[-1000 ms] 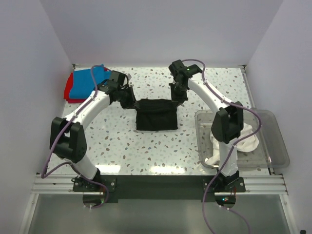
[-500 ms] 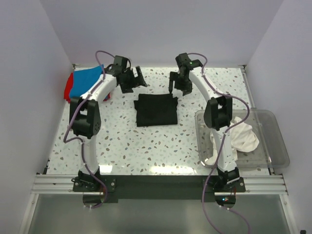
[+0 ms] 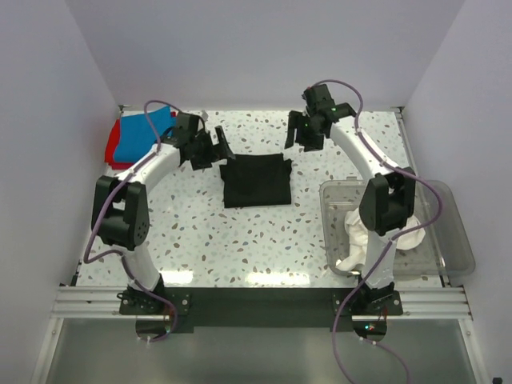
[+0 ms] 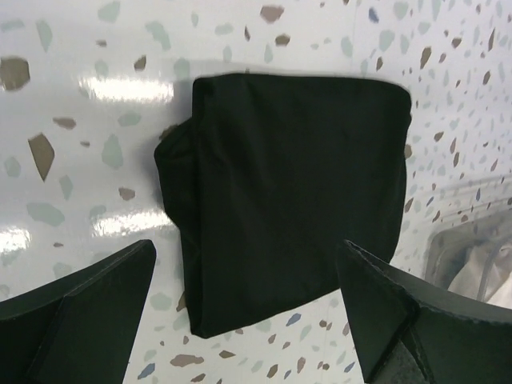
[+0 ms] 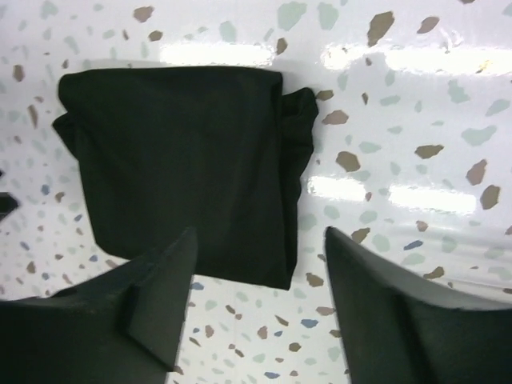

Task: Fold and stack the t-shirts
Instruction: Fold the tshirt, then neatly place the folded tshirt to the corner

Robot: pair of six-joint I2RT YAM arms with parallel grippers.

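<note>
In the middle of the speckled desk [image 3: 240, 240] lies the black t-shirt [image 3: 256, 182]. It is folded into a square and lies flat. Nothing is holding it. The left arm [image 3: 156, 168] reaches over to the far left corner of the black t-shirt, and the left jaws are up in the air just beside that corner. In the left wrist view its two fingers [image 4: 72, 320] are spread wide, with the shirt on the desk below them and nothing between them. The right arm [image 3: 360, 152] reaches to the back of the desk, and the right jaws are near the shirt's far right corner but not touching it. In the right wrist view its fingers [image 5: 400, 320] are wide apart too, and they hold nothing. One side of the black t-shirt looks a bit bunched up where the cloth is thicker. At the far left corner of the desk, the blue t-shirt [image 3: 136, 132] lies on top of the red t-shirt [image 3: 114, 148]. On the right side sits the clear plastic bin [image 3: 460, 240], and white t-shirts [image 3: 400, 228] lie crumpled inside it, partly hidden behind the right arm.
</note>
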